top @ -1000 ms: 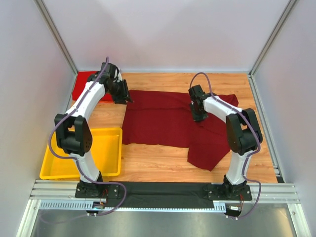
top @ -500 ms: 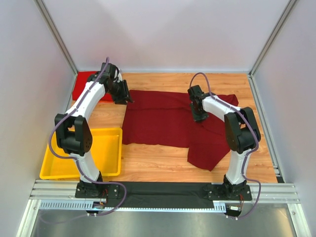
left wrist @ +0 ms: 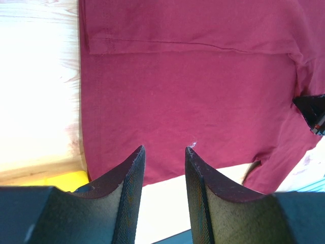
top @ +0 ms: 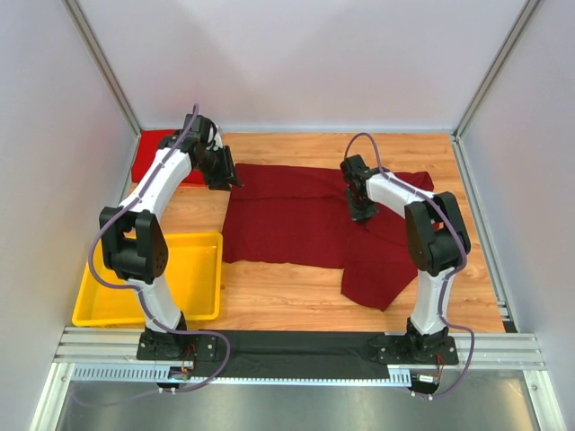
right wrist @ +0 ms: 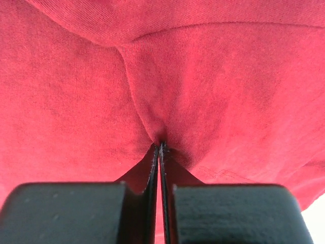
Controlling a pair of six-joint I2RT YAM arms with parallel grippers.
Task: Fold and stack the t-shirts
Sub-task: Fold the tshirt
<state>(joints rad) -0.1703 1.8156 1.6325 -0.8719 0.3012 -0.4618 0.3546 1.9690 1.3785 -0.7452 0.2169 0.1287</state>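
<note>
Maroon t-shirt (top: pixel 287 220) lies spread at frame centre on the bench (top: pixel 278 296), long axis left to right; right tool (top: pixel 361 215) sits on its right half, jaws pinched shut on a raised fold; left tool (top: pixel 232 183) hovers over the shirt's upper left corner, jaws apart, holding nothing; red t-shirt (top: pixel 154 154) lies at upper left.
</note>
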